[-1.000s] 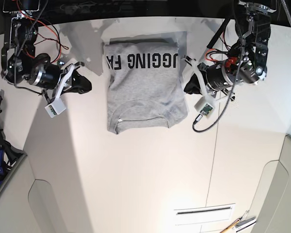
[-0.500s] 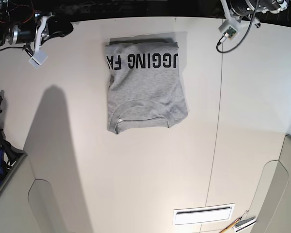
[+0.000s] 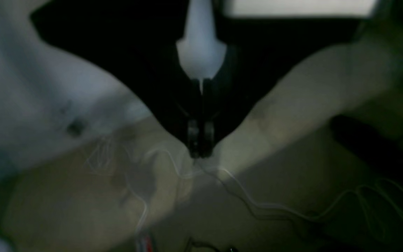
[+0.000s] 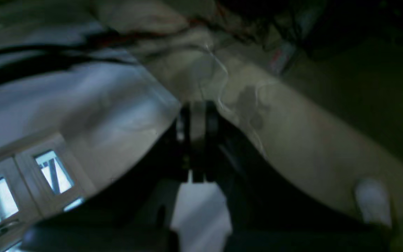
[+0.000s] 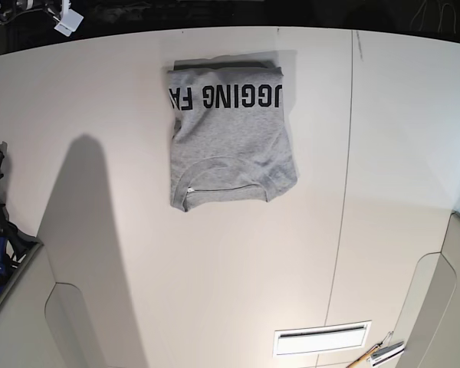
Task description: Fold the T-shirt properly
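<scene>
One T-shirt [image 5: 228,138]: lying flat on the desk [image 5: 230,284], upper middle of the base view, forming a compact, roughly rectangular bundle.
Collar: facing the lower edge of the base view, its ribbed band curving across that end of the bundle.
Black lettering [image 5: 226,96]: running across the upper part of the bundle, appearing upside down and reaching both side folds.
Upper fold: showing a dark strip along its edge; the lower right corner of the bundle is flaring outward.
Left jaws [image 3: 201,148]: closing tip to tip, holding nothing, pointing toward a dim background with a thin pale cable [image 3: 268,204] winding across it.
Right jaws [image 4: 197,115]: pressing together at the tips, gripping nothing; the picture is blurring around them.
Right arm [image 5: 42,14]: occupying the upper left corner of the base view, standing well apart from the T-shirt.
Window [image 4: 54,171]: admitting bright light at the lower left of the right wrist view.
Desk seam [image 5: 343,184]: running lengthwise to the right of the T-shirt.
White slotted piece [image 5: 322,339]: lying near the bottom of the base view, below and right of the T-shirt.
Shadow [image 5: 88,230]: stretching down the left side of the desk.
</scene>
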Robot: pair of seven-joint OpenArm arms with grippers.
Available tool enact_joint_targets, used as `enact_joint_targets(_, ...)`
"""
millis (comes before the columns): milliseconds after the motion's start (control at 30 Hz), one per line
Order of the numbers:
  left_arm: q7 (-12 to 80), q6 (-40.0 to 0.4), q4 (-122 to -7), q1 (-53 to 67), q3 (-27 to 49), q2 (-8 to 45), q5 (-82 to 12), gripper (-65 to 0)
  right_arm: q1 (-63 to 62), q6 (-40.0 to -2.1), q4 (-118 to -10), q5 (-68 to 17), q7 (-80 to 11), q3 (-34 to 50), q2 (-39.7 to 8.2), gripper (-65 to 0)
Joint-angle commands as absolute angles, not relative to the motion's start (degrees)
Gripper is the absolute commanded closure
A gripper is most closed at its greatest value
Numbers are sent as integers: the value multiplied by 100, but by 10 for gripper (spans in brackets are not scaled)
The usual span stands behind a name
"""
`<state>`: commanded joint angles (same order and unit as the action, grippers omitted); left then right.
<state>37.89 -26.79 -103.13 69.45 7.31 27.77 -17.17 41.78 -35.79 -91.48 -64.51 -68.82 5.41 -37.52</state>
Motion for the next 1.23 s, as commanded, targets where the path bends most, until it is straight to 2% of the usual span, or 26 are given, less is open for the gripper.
enact_joint_targets(100,3212,-2611,-9509,6890,423,3030,-1712,0,4176,-3577,-8755,-6208,-6678,257,-3691,0)
enact_joint_targets(167,2853,-2615,-8958,6689,143,3120,-1710,0,4169,-3577,-8444,-6014,-6217,-34,-3695,0)
enact_joint_targets(300,2740,-2615,-8071,6082,-386,3124,-1712,0,4060,-3577,-7909,-5203,-5293,-681,-3632,0)
enact_joint_targets(500,2733,-2615,-7356,5199,-1450,3098,-1704,0,3562,-3575,-7002,-4296,-5218,-1444,-3291,0)
enact_joint_targets(667,2674,-2613,-6960,4663,-2071,2853,-1684,0,3070,-3575,-6344,-3684,-4864,-1802,-3096,0)
enact_joint_targets(800,2123,-2587,-6532,4390,-2322,2733,-1684,0,2799,-3573,-5979,-2816,-4045,-1857,-2893,0)
enact_joint_targets(933,1647,-1885,-6099,4121,-2355,2519,-1684,0,2567,-3570,-5671,-2307,-3669,-1857,-2727,0)
enact_joint_targets(967,1651,-1835,-6023,4042,-2355,2464,-1684,0,2508,-3562,-5614,-2259,-3647,-1857,-2722,0)
enact_joint_targets(1233,1647,-1841,-5732,3728,-2355,2154,-1684,0,2086,-3555,-5408,-2171,-3577,-1857,-2724,0)
